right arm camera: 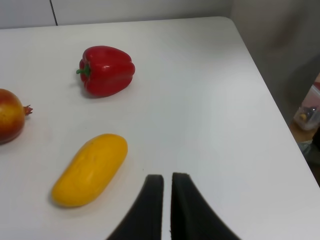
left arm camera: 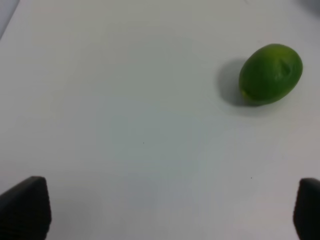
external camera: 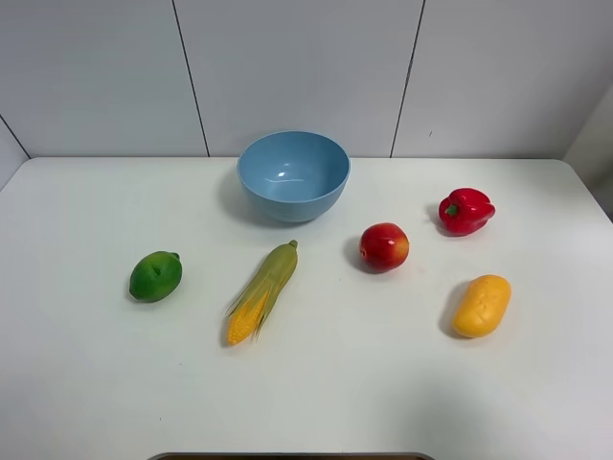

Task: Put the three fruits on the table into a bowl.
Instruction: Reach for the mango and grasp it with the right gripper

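Left wrist view: left jaws wide apart, lime point(left arm camera: 270, 74) ahead and off to one side. Right jaws pressed together, mango point(right arm camera: 90, 169) close by. A bump from one jaw could roll the lime away.

The left tool point(left arm camera: 160, 212) shows as two matte black finger ends point(left arm camera: 25, 210), blunt blocks with softly rounded corners and plain, unmarked-looking faces. The right tool point(right arm camera: 167, 179) has two black fingers point(right arm camera: 189, 212) of smooth, faintly glossy material. Each is broad at the base, curving inward and narrowing to a flat, squared tip.
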`<action>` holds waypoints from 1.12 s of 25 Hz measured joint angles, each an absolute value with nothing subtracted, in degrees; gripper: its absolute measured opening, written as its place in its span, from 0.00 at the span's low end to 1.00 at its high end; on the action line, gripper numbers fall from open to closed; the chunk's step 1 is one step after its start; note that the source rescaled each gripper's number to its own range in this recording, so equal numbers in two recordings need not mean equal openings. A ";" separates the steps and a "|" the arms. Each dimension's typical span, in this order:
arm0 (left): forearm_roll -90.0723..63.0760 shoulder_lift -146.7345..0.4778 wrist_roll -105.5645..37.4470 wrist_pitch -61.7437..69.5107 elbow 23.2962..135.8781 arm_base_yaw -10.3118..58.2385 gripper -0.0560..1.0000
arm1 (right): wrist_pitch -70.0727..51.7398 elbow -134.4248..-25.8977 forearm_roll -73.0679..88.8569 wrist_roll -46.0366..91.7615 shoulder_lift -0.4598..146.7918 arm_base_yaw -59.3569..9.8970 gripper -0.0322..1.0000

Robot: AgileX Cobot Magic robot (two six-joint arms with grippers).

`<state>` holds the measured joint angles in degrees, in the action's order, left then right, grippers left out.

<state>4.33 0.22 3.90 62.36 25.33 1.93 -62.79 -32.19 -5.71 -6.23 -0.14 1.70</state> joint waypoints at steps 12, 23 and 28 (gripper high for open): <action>4.33 0.22 3.90 62.36 25.33 1.93 1.00 | -62.79 -32.19 -5.71 -6.23 -0.14 1.70 0.03; 4.33 0.22 3.90 62.36 25.33 1.93 1.00 | -62.79 -32.19 -5.71 -6.23 -0.14 1.70 0.04; 4.33 0.22 3.90 62.36 25.33 1.93 1.00 | -62.79 -32.19 -5.71 -6.23 -0.14 1.70 0.22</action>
